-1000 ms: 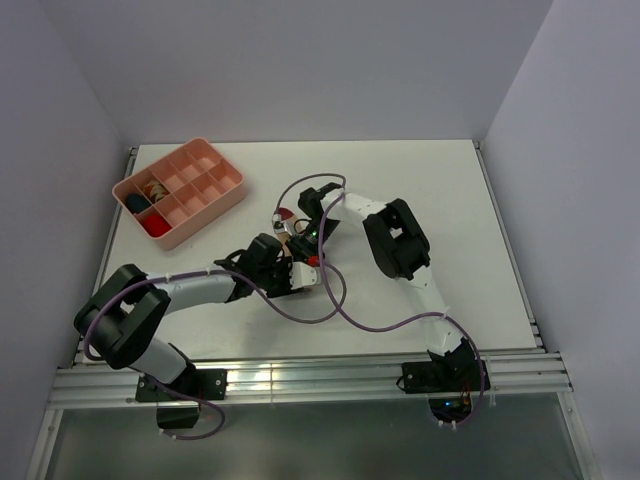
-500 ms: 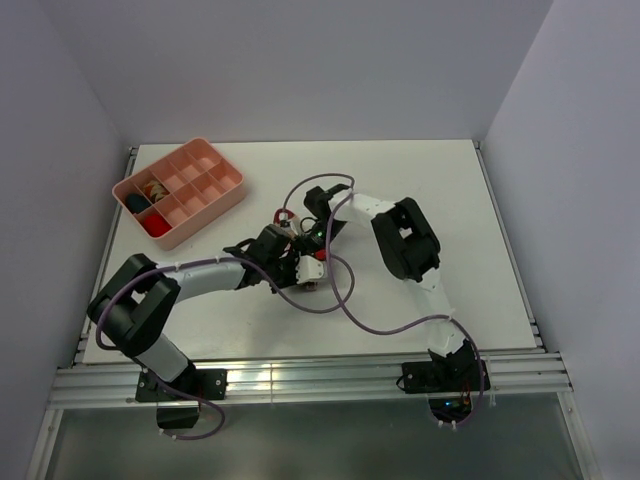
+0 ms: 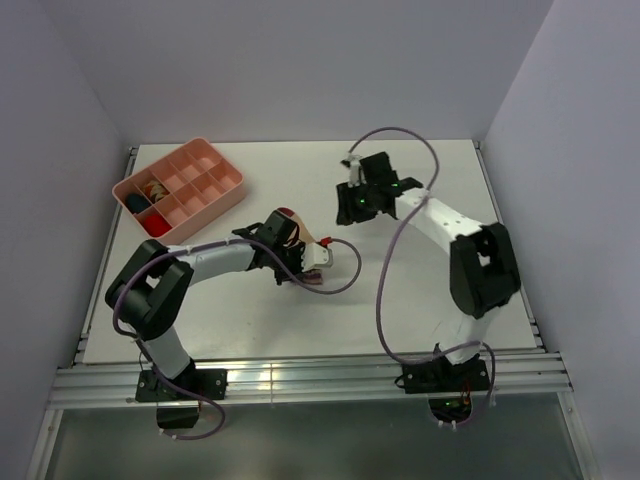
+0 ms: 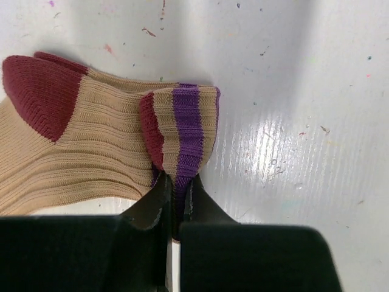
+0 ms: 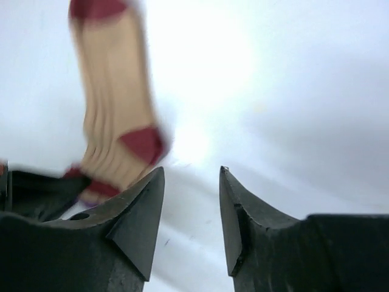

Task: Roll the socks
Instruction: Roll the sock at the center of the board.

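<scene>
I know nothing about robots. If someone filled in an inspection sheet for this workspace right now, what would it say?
Surface: white table, flecked with small marks.
Job's things: tan sock with a dark red toe lies flat, its red-and-purple striped cuff pulled up; a brown patterned bundle sits in the pink tray.
Clutter: dark bundle and red bundle in other tray compartments.
Grippers: left gripper jaws shut on the cuff; right gripper jaws open, holding nothing.
Cables: purple cables loop from both arms.
Surroundings: plain pale walls; metal rail along the near edge.
</scene>
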`<action>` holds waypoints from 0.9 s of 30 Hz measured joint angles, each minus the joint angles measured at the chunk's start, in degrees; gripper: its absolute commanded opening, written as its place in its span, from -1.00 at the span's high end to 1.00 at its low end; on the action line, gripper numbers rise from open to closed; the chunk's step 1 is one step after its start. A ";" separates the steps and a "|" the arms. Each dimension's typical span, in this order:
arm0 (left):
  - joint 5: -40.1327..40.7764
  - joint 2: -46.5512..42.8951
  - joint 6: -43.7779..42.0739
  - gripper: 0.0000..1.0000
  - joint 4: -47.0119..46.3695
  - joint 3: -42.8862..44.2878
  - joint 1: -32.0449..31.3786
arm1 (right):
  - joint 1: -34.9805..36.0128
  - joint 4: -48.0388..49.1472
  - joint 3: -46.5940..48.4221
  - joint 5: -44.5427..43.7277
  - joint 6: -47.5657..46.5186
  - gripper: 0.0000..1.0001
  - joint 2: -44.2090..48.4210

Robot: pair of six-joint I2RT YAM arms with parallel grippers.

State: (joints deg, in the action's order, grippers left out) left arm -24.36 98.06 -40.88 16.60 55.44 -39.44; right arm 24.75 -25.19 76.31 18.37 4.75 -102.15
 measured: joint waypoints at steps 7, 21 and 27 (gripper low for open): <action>-5.09 4.57 0.00 0.99 6.78 6.71 2.23 | -5.16 13.09 -18.71 -14.36 6.32 -0.01 25.42; -14.16 8.41 1.09 0.99 14.56 11.43 7.85 | 15.67 24.74 -40.02 -23.50 0.94 -0.03 58.03; -14.43 8.44 3.23 0.99 13.94 11.04 8.33 | 25.09 26.62 -41.99 -27.15 -1.90 -0.04 52.02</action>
State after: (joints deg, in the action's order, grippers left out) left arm -38.79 106.50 -37.65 30.55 66.48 -31.11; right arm 49.84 1.43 34.33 -8.78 2.85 -50.13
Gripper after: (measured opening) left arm 0.060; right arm 0.515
